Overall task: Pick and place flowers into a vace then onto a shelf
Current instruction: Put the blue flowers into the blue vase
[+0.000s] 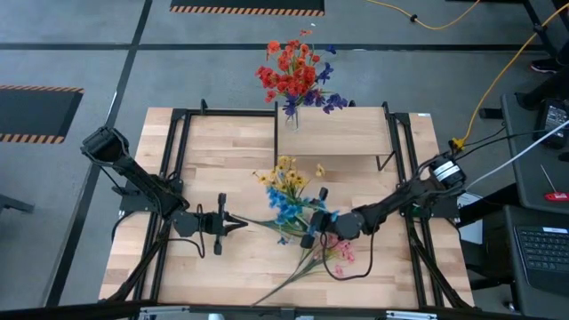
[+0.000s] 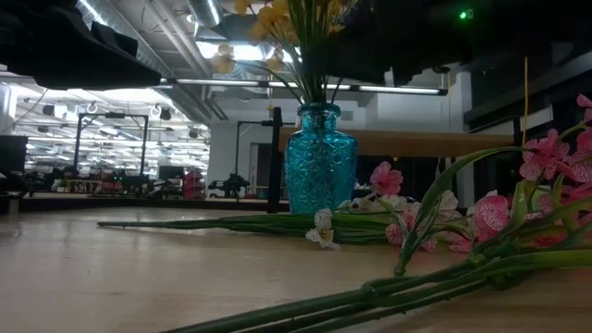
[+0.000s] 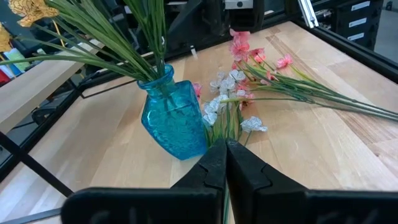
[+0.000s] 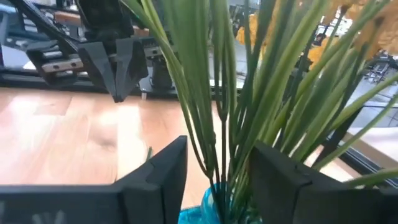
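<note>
**A:** Start at the blue vase [image 3: 173,121]. What's nearest it?

**B:** The right gripper [image 1: 313,228] sits right at its neck. In its own wrist view the two fingers [image 4: 163,171] stand apart on either side of the green stems just above the glass, so they're spread around the bunch and, as far as I can see, not yet pinching it. The yellow and blue flowers [image 1: 286,191] are already standing in that vase.

**A:** And the left gripper?

**B:** The left gripper [image 1: 233,226] is a little way off from the vase, pointing at it, fingers pressed tightly together. Whether a thin stem is caught between them I can't tell.

**A:** Anything loose on the table?

**B:** Yes. Pink flowers [image 3: 254,53] and small white flowers [image 3: 226,93] lie flat just beside the vase, their long stalks running away from it across the tabletop [image 1: 222,151].

**A:** Farther out?

**B:** Beyond the vase stands the shelf [image 1: 347,132]. A clear vase of red flowers [image 1: 292,74] is already on it, at one end.

**A:** So which step is this?

**B:** I'd say filling the second vase: one bunch in, the pink and white ones not. Next, I judge, a gripper must lift a loose stalk near its middle, tip it upright and thread it into the narrow neck without knocking the vase. Only then should the vase go onto the free part of the shelf.
</note>
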Available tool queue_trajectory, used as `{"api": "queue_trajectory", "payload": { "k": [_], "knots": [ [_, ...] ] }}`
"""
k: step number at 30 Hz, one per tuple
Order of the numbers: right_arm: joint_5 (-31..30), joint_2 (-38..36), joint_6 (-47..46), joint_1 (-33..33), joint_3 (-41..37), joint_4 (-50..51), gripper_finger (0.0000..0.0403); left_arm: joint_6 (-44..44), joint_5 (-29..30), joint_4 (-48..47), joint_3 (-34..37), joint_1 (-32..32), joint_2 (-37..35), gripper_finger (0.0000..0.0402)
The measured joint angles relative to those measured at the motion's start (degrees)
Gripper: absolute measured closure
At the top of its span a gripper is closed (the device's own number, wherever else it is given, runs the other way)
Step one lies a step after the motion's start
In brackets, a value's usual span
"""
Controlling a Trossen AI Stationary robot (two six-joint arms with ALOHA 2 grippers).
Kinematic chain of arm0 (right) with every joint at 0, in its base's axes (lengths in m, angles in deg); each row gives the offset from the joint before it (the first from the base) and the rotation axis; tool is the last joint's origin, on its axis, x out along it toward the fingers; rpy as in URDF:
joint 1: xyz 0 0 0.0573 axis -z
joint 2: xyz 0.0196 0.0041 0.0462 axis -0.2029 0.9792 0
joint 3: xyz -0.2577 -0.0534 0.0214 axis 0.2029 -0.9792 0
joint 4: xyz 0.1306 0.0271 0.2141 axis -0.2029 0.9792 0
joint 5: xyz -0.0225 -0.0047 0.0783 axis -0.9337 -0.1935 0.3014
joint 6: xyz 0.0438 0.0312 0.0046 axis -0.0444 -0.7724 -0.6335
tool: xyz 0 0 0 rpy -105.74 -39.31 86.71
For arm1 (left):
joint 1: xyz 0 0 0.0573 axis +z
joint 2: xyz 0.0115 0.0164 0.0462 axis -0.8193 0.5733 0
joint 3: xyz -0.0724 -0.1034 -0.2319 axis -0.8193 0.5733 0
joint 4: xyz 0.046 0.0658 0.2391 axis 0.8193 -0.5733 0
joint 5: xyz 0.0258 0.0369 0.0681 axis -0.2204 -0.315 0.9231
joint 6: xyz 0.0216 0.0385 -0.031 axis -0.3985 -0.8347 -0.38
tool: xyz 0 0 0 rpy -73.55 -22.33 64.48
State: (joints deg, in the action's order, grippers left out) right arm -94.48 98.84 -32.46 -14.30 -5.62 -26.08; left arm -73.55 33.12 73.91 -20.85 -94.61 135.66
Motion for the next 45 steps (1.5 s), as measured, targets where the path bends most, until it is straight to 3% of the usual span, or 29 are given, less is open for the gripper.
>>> {"api": "queue_trajectory", "payload": {
  "k": [7,16,29,38,45],
  "knots": [
    [-0.9,-1.2,-6.0,-0.4,0.0,7.4,0.0224,0.0,0.0,0.0,0.0,0.0,0.0,0.0396],
    [-1.0,-3.2,-5.8,-0.5,0.0,8.7,0.0223,1.3,0.0,0.0,0.0,0.0,0.0,0.0399],
    [-0.8,-3.7,-3.6,-0.6,0.0,4.1,0.0227,1.3,0.0,-0.1,0.0,0.0,0.0,0.0395],
    [-0.8,-3.7,-1.5,-0.5,0.0,1.9,0.0275,1.3,0.0,-0.1,0.0,0.0,0.0,0.0399],
    [-0.8,-3.7,-1.8,-0.5,0.0,2.2,0.0363,1.3,0.0,-0.1,0.0,0.0,0.0,0.0394]
  ]
}}
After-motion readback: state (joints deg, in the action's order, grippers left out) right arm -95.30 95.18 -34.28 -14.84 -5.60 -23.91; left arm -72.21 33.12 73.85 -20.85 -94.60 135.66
